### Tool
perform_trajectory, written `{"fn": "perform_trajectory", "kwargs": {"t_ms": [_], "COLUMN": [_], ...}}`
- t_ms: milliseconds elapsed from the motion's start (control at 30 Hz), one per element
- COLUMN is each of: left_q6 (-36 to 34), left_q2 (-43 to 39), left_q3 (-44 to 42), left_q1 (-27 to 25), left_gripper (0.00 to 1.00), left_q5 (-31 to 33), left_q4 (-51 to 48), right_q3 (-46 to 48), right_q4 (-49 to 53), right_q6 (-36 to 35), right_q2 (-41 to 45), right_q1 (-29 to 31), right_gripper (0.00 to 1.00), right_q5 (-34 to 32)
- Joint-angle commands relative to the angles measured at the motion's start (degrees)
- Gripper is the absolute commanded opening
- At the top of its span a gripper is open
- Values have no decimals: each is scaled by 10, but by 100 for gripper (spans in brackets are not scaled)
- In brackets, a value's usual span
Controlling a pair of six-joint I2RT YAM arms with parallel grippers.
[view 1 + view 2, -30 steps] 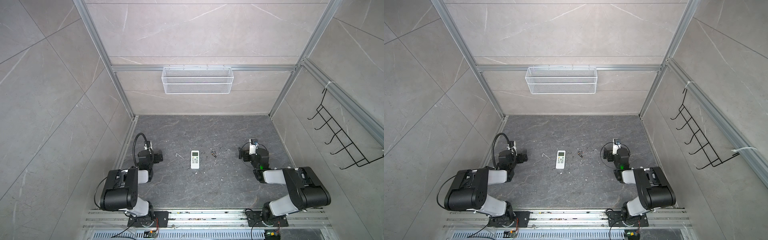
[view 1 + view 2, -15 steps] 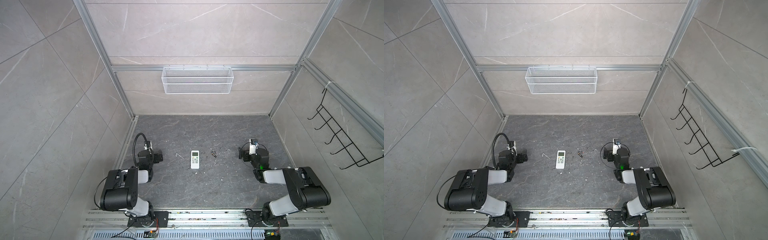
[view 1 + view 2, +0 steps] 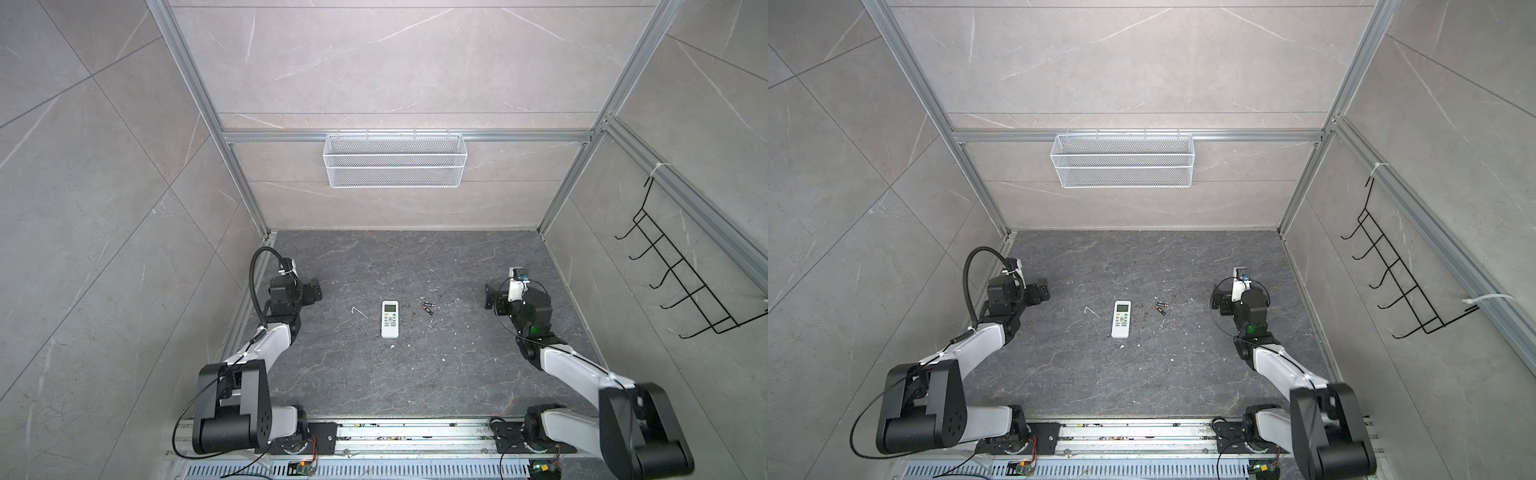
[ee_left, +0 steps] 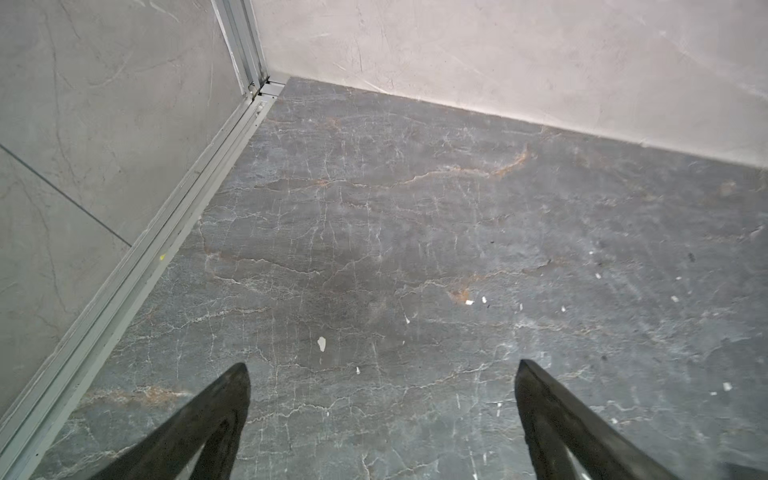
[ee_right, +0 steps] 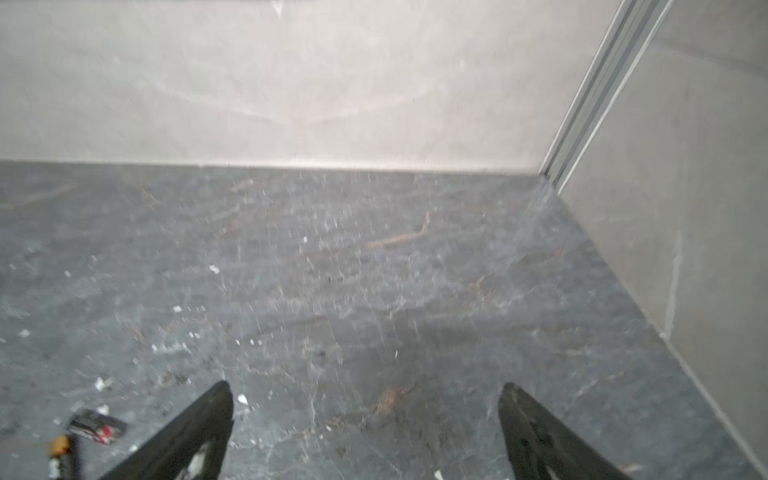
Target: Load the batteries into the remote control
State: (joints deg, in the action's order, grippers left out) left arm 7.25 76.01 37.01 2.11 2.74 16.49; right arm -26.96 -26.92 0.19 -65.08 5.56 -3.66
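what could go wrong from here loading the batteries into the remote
The remote control lies buttons up, so its battery bay is likely underneath; flipping a flat handset may make it slip. The batteries are tiny and lie close together, so the open right fingers could knock one rolling or pinch both.

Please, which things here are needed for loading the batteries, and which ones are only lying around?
For the job:
- remote control, buttons up
- batteries, two, loose just to its right

Only lying about:
- thin white bent piece, left of the remote
- white specks
- wire basket, back wall
- black hook rack, side wall
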Motion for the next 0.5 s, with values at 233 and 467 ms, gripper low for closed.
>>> {"fn": "perform_trajectory", "kwargs": {"t_ms": [233,467], "left_q6": [141,163], "left_q2": [-113,-197], "left_q3": [35,-9], "left_q1": [-14,-14], "left_gripper": [100,100], "left_q5": [-173,-209], "left_q4": [-206,-194], "right_q3": [-225,-263], "right_q4": [367,444], "right_q6": [269,290], "right_q2": [68,-9], "right_q1": [4,3], "right_gripper": [99,99], "right_q5": [-100,-88]}}
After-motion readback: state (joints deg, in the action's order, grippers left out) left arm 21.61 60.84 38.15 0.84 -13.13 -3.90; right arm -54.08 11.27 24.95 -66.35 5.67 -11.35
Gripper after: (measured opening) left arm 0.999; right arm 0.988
